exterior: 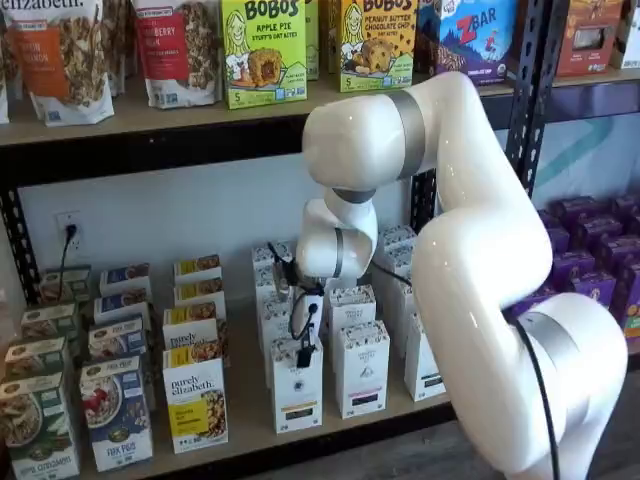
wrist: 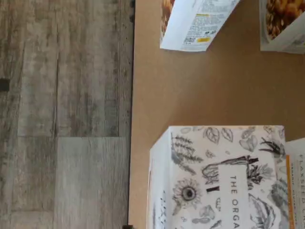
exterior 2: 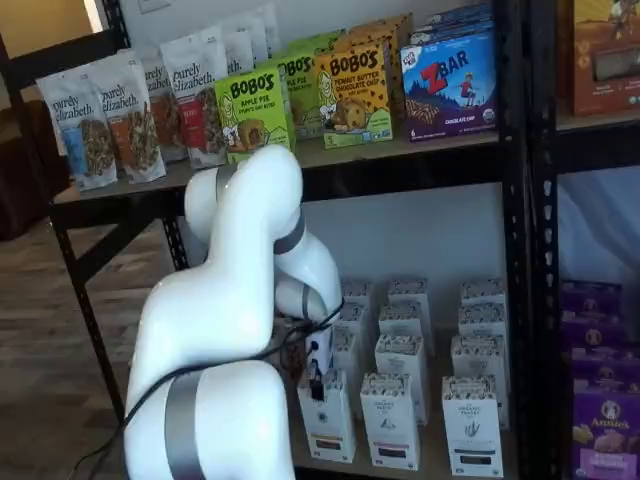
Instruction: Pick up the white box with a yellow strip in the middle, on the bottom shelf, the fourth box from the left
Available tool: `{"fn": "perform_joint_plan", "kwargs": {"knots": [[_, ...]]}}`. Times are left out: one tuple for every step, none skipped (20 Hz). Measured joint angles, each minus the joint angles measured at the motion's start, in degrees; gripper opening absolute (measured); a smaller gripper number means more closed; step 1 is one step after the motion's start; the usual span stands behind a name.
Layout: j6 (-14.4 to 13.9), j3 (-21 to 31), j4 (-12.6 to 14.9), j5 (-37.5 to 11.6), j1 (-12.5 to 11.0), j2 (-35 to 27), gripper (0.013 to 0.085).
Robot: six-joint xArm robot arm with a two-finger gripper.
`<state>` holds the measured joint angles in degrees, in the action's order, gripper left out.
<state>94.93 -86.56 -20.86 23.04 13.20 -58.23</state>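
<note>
The white box with a yellow strip stands at the front of the bottom shelf, right of the "purely elizabeth" boxes. It also shows in a shelf view. My gripper hangs straight above it, black fingers at the box's top; it also shows in a shelf view. No gap between the fingers shows, and I cannot tell whether they touch the box. In the wrist view the box's speckled, leaf-printed top sits on the tan shelf board.
Like white cartons stand right of and behind the box. Purely elizabeth boxes stand to its left, and one shows in the wrist view. My white arm fills the space in front. Wood floor lies below the shelf edge.
</note>
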Motion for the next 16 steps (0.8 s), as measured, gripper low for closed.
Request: {"fn": "perform_joint_plan", "kwargs": {"knots": [[-0.57, -0.56, 0.67, 0.25, -0.04, -0.45, 0.0850], [-0.93, -0.99, 1.08, 0.42, -0.04, -0.80, 0.0850], [-1.32, -1.44, 1.48, 0.57, -0.04, -1.18, 0.0850], [-1.72, -1.81, 1.90, 0.73, -0.03, -1.48, 0.0850], [-2.25, -2.15, 2.46, 0.88, -0.01, -1.75, 0.0850], [-3.16, -2.65, 3.46, 1.18, 0.01, -2.14, 0.0850], [-3.73, -3.01, 4.05, 1.35, 0.04, -2.44, 0.0850], [-4.52, -3.50, 4.89, 1.61, 0.09, -2.86, 0.0850], [-5.05, -3.83, 5.44, 1.75, 0.13, -3.13, 0.0850], [-5.46, -4.13, 5.86, 1.98, 0.15, -3.38, 0.0850], [-5.82, -4.44, 6.23, 2.23, 0.18, -3.62, 0.0850], [-6.25, -4.69, 6.67, 2.32, 0.23, -3.87, 0.0850], [-6.58, -4.85, 7.01, 2.31, 0.26, -4.06, 0.0850], [-6.87, -4.98, 7.31, 2.25, 0.30, -4.22, 0.0850], [-7.37, -5.18, 7.81, 2.10, 0.35, -4.50, 0.0850], [-7.77, -5.35, 8.23, 1.95, 0.40, -4.74, 0.0850]]}}
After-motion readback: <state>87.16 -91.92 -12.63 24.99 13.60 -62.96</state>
